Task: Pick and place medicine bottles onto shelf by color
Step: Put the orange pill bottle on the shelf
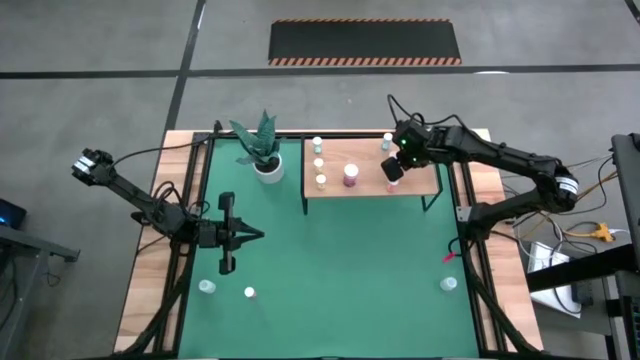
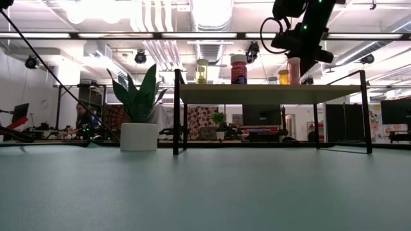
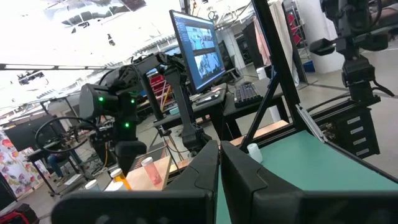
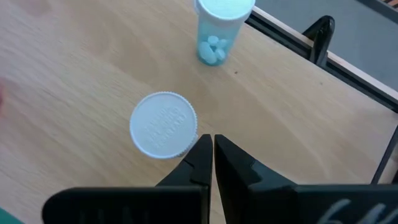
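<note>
The wooden shelf (image 1: 375, 186) stands at the far right of the green mat. Several white-capped bottles stand on its board: three small ones in a row (image 1: 319, 163), a larger magenta one (image 1: 350, 175) and a teal one (image 1: 387, 140) (image 4: 217, 31). My right gripper (image 1: 393, 168) (image 4: 212, 148) hovers shut over the shelf's right part, next to an orange bottle (image 2: 294, 70) whose white cap (image 4: 163, 124) shows from above. Three more bottles stand on the mat (image 1: 207, 287) (image 1: 249, 293) (image 1: 448, 284). My left gripper (image 1: 250, 236) (image 3: 219, 163) is shut above the mat's left part. My right gripper points down from above, its shut fingertips (image 4: 202, 149) right beside the rim of the orange bottle's cap (image 4: 186, 134). I cannot tell whether they touch it. The bottle stands upright on the shelf board.
A white pot with a green plant (image 1: 262, 150) (image 2: 140, 115) stands left of the shelf. The shelf's black legs (image 2: 176, 112) (image 2: 365, 112) rise from the mat. Black frame rails (image 1: 190, 200) run along the mat's sides. The middle of the mat (image 1: 340, 270) is bare.
</note>
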Tool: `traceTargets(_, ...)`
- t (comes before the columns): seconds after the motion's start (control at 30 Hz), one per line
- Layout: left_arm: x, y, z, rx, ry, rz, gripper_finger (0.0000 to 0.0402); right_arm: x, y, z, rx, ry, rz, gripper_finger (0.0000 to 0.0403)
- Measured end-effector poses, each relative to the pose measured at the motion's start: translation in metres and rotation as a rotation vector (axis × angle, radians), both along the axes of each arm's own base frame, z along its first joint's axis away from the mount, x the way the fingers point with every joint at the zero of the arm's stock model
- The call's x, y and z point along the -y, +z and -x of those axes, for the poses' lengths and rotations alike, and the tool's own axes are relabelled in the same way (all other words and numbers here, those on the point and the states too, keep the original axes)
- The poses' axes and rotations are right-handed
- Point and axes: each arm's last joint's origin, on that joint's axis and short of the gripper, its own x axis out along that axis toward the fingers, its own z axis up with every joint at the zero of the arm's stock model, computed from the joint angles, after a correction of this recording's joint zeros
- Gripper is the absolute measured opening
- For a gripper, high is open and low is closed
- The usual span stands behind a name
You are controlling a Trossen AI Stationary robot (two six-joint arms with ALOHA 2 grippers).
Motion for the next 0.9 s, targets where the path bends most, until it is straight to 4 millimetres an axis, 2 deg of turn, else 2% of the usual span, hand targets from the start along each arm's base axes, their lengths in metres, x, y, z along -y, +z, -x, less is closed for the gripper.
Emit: traceTargets(0.9, 0.0, 0.0, 0.0, 0.001, 0.0, 0.0, 0.0, 0.0005, -0.0047, -0.0026, 0.033, 0.006, -0.012, 0.0008)
